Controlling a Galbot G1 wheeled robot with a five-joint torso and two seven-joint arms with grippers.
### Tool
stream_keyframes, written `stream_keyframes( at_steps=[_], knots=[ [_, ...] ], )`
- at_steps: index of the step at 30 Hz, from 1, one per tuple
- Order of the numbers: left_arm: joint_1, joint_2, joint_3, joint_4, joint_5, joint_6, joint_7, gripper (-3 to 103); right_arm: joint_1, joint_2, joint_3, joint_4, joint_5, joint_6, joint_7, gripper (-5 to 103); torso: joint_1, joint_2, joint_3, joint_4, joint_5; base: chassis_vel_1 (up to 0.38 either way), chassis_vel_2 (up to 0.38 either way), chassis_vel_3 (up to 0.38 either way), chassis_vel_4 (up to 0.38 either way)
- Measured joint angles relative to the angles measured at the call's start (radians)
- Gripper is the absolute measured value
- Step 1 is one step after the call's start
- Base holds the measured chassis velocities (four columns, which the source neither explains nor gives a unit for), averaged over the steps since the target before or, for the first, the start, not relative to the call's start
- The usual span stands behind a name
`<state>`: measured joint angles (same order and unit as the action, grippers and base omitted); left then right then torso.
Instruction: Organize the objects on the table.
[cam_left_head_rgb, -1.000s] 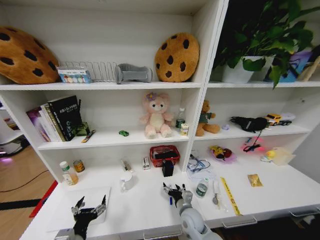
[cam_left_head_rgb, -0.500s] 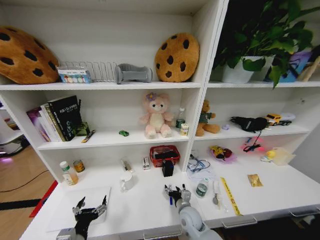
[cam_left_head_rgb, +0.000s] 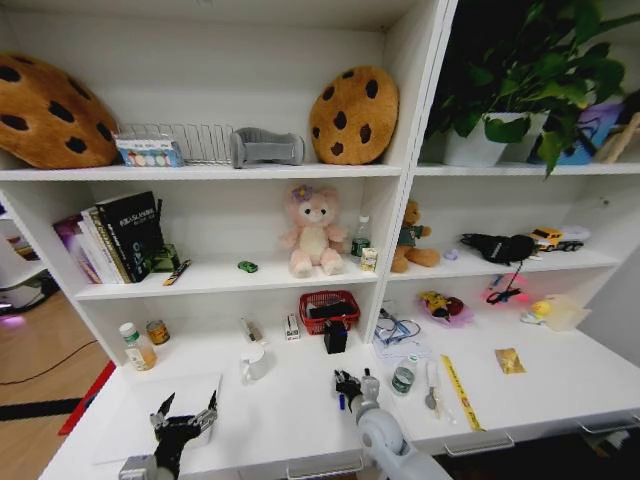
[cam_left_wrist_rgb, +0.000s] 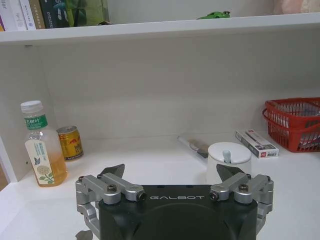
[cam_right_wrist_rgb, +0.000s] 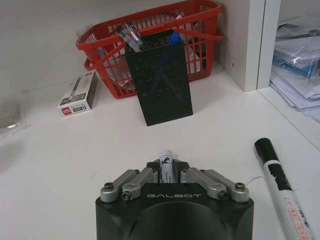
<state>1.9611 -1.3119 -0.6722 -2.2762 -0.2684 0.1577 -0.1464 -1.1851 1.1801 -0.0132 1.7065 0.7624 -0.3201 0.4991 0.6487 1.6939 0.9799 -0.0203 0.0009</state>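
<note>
The right hand grips a blue pen near the bench's front edge, while the left hand hovers open.

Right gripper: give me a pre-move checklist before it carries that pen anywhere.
1. Right gripper shut on the pen: ok.
2. Pen tip pokes out past the fingers: ok.
3. Black mesh holder upright before the red basket: ok.
4. Table between gripper and holder bare: ok.
5. Black marker lies apart from the gripper: ok.
6. Left gripper open, holding nothing, away from the work: ok.
</note>
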Motion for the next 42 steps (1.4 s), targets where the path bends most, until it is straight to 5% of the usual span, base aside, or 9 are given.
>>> stream_keyframes(
  at_steps=[5,7,17,27,42],
  knots=[
    [-0.001,-0.004,0.001,0.007,0.001,-0.004,-0.002,100,-0.003,-0.016,0.008,-0.006,-0.054,0.007,-0.024,13,0.000,0.000,0.000,0.0002,0.0002,0.000,0.000,0.000,0.000],
    [-0.004,-0.006,0.003,0.010,0.001,-0.006,-0.004,100,-0.013,-0.037,0.027,-0.009,-0.143,0.033,-0.077,13,0.000,0.000,0.000,-0.0001,0.0003,0.000,0.000,0.000,0.000],
    [-0.014,-0.005,0.009,0.017,0.000,-0.006,-0.007,100,-0.068,-0.140,0.103,0.094,-0.293,0.238,-0.301,13,0.000,0.000,0.000,-0.0002,0.0002,0.000,0.000,0.000,0.000],
    [-0.002,-0.008,0.009,-0.002,0.004,-0.006,-0.008,100,0.067,-0.118,0.142,-0.046,-0.390,0.518,-0.495,13,0.000,0.000,0.000,0.0000,0.0002,0.000,0.000,0.000,0.000],
    [0.009,-0.007,-0.016,-0.011,-0.006,-0.006,-0.019,100,0.284,-0.037,0.065,-0.283,-0.363,0.588,-0.604,13,0.000,0.000,0.000,0.0000,0.0000,0.000,0.000,0.000,0.000]
  ],
)
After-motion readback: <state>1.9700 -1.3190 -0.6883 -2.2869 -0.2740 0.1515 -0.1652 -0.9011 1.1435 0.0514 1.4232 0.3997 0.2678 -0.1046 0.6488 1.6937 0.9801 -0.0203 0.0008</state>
